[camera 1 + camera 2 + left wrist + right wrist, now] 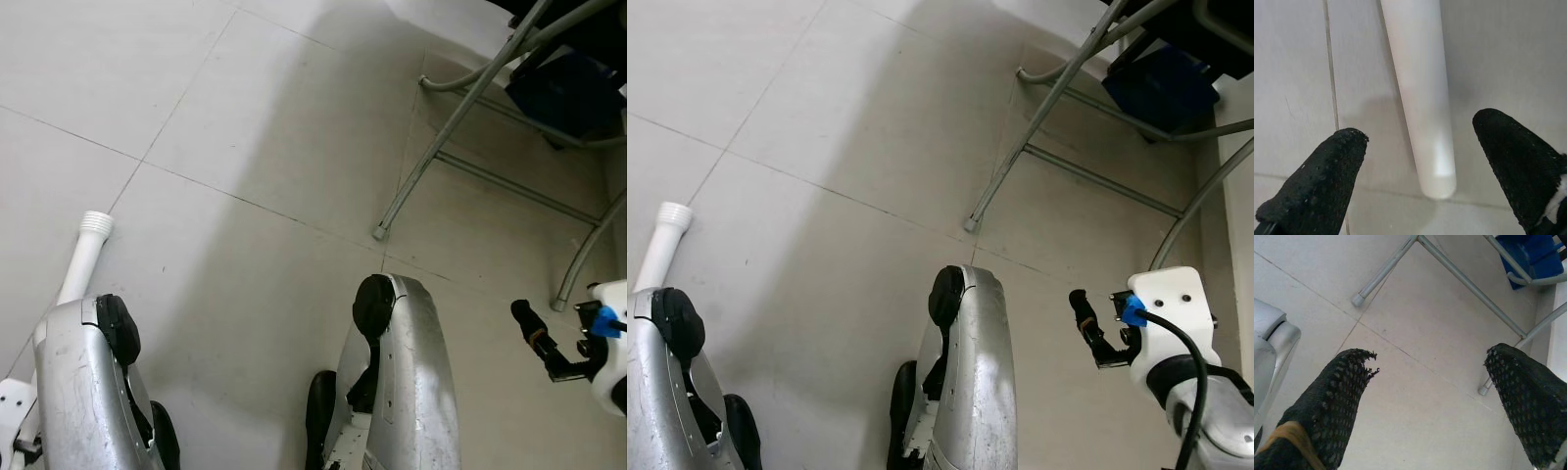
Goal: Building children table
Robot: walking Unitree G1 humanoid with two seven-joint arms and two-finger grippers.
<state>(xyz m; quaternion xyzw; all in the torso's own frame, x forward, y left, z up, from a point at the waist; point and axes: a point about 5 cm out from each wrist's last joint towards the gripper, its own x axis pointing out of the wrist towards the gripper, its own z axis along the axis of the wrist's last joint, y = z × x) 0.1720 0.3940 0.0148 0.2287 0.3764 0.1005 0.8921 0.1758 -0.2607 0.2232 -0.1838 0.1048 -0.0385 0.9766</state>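
Note:
A white table leg lies on the pale tiled floor at my left, its ribbed screw end pointing away from me. In the left wrist view my left gripper hovers open just above the leg, one black finger on each side of its smooth rounded end, not touching it. My right gripper hangs open and empty over bare tiles at my right; one black finger of it sticks out from the white wrist.
A grey metal chair frame stands at the back right, its feet on the tiles, with a dark blue object under it. My two silver legs fill the near foreground.

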